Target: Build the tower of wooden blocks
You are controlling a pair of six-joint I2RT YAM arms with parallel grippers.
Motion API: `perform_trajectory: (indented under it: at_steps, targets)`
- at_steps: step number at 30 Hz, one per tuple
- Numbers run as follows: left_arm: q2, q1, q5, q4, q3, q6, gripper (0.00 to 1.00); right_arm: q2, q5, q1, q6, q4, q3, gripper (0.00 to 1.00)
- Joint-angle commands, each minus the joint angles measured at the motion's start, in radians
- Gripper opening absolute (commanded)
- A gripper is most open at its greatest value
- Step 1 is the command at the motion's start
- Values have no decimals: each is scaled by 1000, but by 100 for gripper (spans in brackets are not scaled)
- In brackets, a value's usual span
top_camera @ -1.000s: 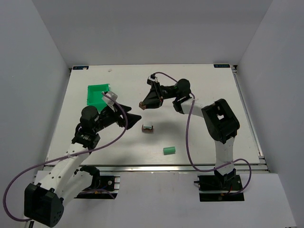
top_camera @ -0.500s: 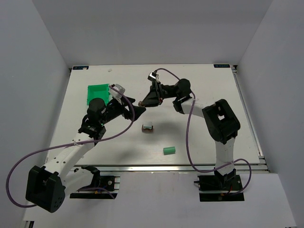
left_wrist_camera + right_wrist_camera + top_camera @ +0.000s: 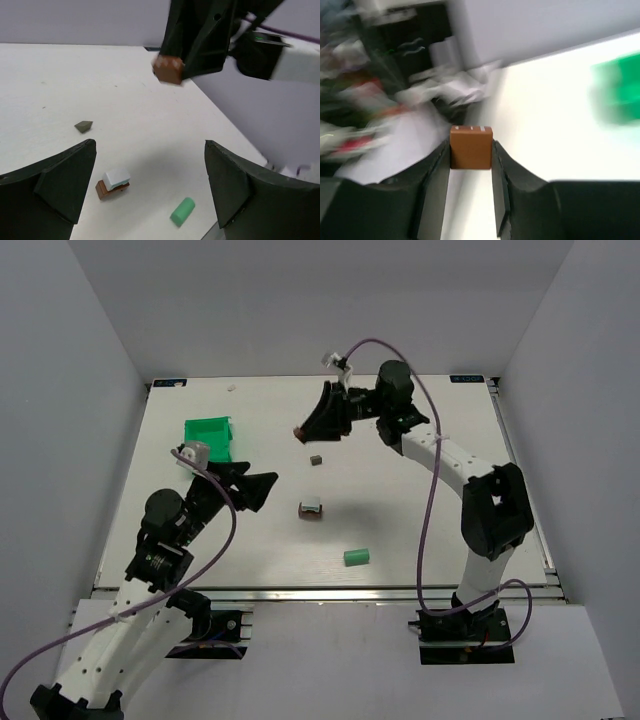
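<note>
Left side first: green bin point(image 3: 208, 437) at the far left of the tabletop point(image 3: 430, 540), can't see what's inside. My left gripper point(image 3: 266, 490) hovers off the tabletop w/ fingers point(image 3: 65, 182) spread wide, nothing btwn them. The wood block tower point(image 3: 311, 509) sits mid-tabletop, just right of that gripper. Only 2 tiers so far, brown base w/ a pale block on top, which looks a bit skewed on the left wrist cam. I'd call it early, prob under halfway. My right gripper point(image 3: 304, 432) is up in the air beyond the tower, fingers clamped on a brown block point(image 3: 471, 147), not yet over the stack. Left to place: that one, the small dark wedge point(image 3: 315, 457) lying beyond the tower, and the green cylinder point(image 3: 356, 556) near the front edge. Count: 1 bin, 1 tower of 2, 1 block held, 1 wedge, 1 cylinder, so 5 pieces in all, 3 unstacked
</note>
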Motion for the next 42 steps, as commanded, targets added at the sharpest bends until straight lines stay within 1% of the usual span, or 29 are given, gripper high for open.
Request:
perform_trajectory:
  at_steps: [1, 2, 3, 5, 7, 8, 9, 10, 11, 12, 14, 15, 16, 18, 21, 23, 24, 25, 26, 27, 30, 33, 34, 35, 37, 38, 40, 41, 42]
  targets:
    - [-37, 4, -246, -159, 37, -163, 98, -90, 543, 50, -1035, -815, 178, 31]
    - [-49, 4, -234, -157, 46, -148, 98, -113, 732, 84, -1103, -872, 191, 30]
    - [-51, 4, -221, -149, 52, -148, 98, -121, 857, 98, -1131, -860, 186, 28]
    - [-54, 3, -210, -130, 57, -145, 98, -127, 851, 85, -1186, -882, 197, 25]
    - [-51, 4, -213, -135, 63, -139, 98, -150, 912, 98, -1295, -917, 189, 24]
    - [-46, 4, -218, -144, 69, -128, 98, -161, 918, 106, -1417, -922, 165, 24]
    - [-39, 4, -247, -172, 81, -128, 98, -174, 862, 109, -1479, -940, 115, 24]
    - [-35, 4, -256, -189, 90, -123, 98, -193, 814, 106, -1574, -993, 99, 24]
    - [-29, 4, -259, -204, 100, -102, 98, -205, 783, 108, -1760, -1047, 80, 25]
    - [-23, 4, -299, -237, 107, -99, 98, -217, 759, 109, -1830, -1142, 44, 25]
    - [-22, 3, -331, -262, 120, -96, 98, -242, 759, 126, -1956, -1240, 22, 25]
    - [-26, 3, -344, -259, 114, -100, 98, -247, 750, 129, -2031, -1280, 13, 24]
    - [-28, 3, -353, -247, 91, -102, 98, -250, 749, 132, -2070, -1376, 11, 22]
    - [-26, 3, -339, -203, 63, -97, 98, -248, 749, 140, -2140, -1488, 11, 22]
    - [-9, 3, -318, -155, 26, -85, 98, -236, 743, 148, -2189, -1576, 14, 22]
    - [14, 4, -336, -150, 17, -86, 98, -214, 740, 161, -2159, -1603, 22, 23]
    - [21, 4, -348, -155, 20, -88, 98, -205, 731, 163, -2130, -1591, 23, 24]
    - [30, 4, -359, -160, 20, -91, 98, -188, 734, 171, -2019, -1563, 23, 27]
    - [44, 4, -370, -160, 20, -91, 98, -182, 743, 177, -1945, -1479, 19, 28]
    - [49, 4, -375, -157, 17, -91, 98, -170, 757, 187, -1893, -1457, 19, 28]
    - [60, 6, -375, -147, 8, -77, 98, -162, 753, 203, -1842, -1431, 1, 28]
    - [69, 6, -379, -135, -9, -66, 98, -149, 766, 221, -1892, -1445, -22, 28]
    - [70, 7, -370, -129, -14, -63, 98, -144, 772, 227, -1933, -1466, -26, 28]
    - [78, 7, -353, -114, -18, -50, 98, -141, 777, 230, -2023, -1486, -29, 28]
    - [89, 7, -295, -107, -19, -34, 98, -127, 776, 235, -2108, -1552, -13, 28]
    - [96, 7, -278, -107, -14, -25, 98, -119, 774, 237, -2195, -1584, 2, 28]
    - [113, 6, -215, -117, 0, -14, 98, -87, 783, 240, -2300, -1700, 71, 28]
    - [115, 6, -201, -115, 0, -2, 98, -79, 786, 240, -2379, -1727, 92, 28]
    - [116, 4, -183, -109, 0, 4, 98, -61, 792, 240, -2419, -1748, 109, 28]
